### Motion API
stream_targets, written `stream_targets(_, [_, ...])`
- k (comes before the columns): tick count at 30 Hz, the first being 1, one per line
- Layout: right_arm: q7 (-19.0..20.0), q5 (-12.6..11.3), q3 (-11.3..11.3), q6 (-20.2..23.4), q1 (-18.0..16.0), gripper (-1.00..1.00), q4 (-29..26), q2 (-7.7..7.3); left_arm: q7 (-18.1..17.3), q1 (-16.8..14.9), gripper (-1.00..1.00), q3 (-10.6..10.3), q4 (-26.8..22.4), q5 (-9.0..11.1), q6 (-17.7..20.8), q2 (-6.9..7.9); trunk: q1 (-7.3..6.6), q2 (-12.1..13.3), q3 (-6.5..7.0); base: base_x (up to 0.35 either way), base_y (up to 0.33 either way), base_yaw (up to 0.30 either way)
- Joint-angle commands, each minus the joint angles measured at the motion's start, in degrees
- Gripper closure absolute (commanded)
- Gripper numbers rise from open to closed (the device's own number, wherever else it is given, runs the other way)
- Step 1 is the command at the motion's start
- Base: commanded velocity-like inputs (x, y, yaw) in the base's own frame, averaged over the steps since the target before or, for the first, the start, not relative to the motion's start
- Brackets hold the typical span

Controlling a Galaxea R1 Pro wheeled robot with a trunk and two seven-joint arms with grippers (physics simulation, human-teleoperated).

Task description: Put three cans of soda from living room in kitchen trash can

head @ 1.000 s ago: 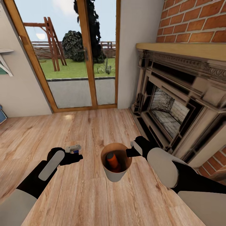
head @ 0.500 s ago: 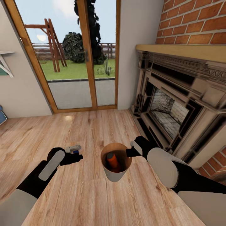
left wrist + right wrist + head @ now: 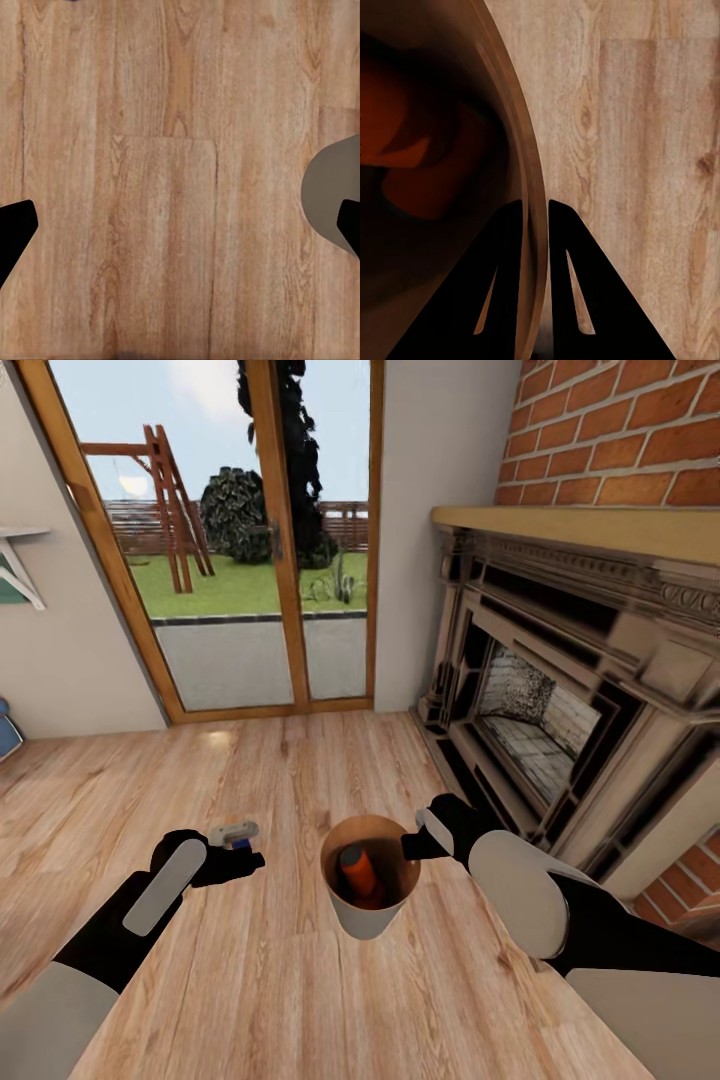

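The tash can (image 3: 365, 915), pale outside and orange-brown inside, hangs just above the wood floor. My right gripper (image 3: 412, 847) is shut on its rim, with one finger inside the wall (image 3: 510, 142) and one outside. An orange can of soda (image 3: 357, 873) leans inside it and appears as an orange blur (image 3: 397, 150) in the right wrist view. A dark blue can of soda (image 3: 233, 832) sits on the floor beyond my left gripper (image 3: 245, 860). The left wrist view has those fingers (image 3: 15, 229) spread wide, open over bare planks, with the bin's edge (image 3: 326, 191) beside them.
This is the living room. A dark fireplace (image 3: 540, 710) under a red-brick chimney (image 3: 620, 430) stands close on the right. Wood-framed glass doors (image 3: 250, 560) lie ahead. Light plank floor (image 3: 300, 770) stretches between me and them.
The background has slid slightly, so the camera has moved a little. Both arms, the bin and the cans keep the same places relative to me.
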Motion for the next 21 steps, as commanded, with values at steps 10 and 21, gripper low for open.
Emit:
stream_targets(10, [0.3, -1.0, -0.9, 0.0, 0.0, 1.0, 0.0, 0.0, 0.0, 0.0, -1.0, 0.0, 0.0, 0.0, 0.0, 0.0, 0.0, 0.0, 0.92, 0.0, 0.0, 0.0])
stream_targets(21, [0.3, -1.0, -1.0, 0.0, 0.0, 1.0, 0.0, 0.0, 0.0, 0.0, -1.0, 0.0, 0.0, 0.0, 0.0, 0.0, 0.0, 0.0, 1.94, 0.0, 0.0, 0.0])
